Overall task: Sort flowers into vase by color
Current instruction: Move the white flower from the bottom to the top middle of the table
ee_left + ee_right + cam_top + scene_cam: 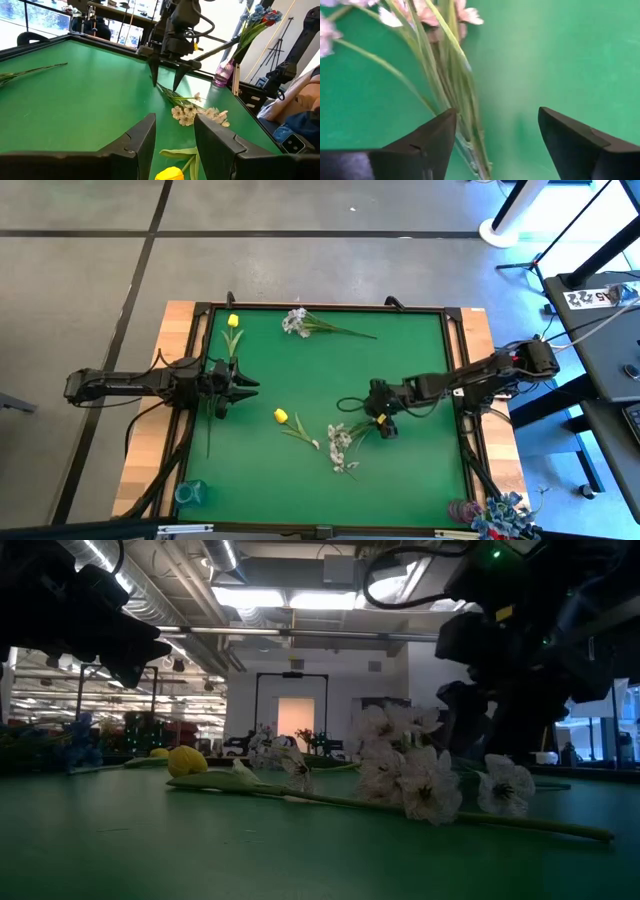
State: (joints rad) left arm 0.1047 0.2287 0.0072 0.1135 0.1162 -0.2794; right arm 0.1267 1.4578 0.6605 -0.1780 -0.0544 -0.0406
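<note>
no legible text, labels, brands or numbers anywhere

green table [400, 360], tulips [281, 416], white sprays [339, 442]

White spray [196, 111] lies below right gripper [166, 83] (fingers [154, 75] apart).

From my end, the high cam looks straight down on the whole green table [400, 360]. The low cam sits at mat level, looking across into the room. Left wrist cam looks across at the right arm; right wrist cam is super close. All four catch the white blossom spray [340, 445].
</note>
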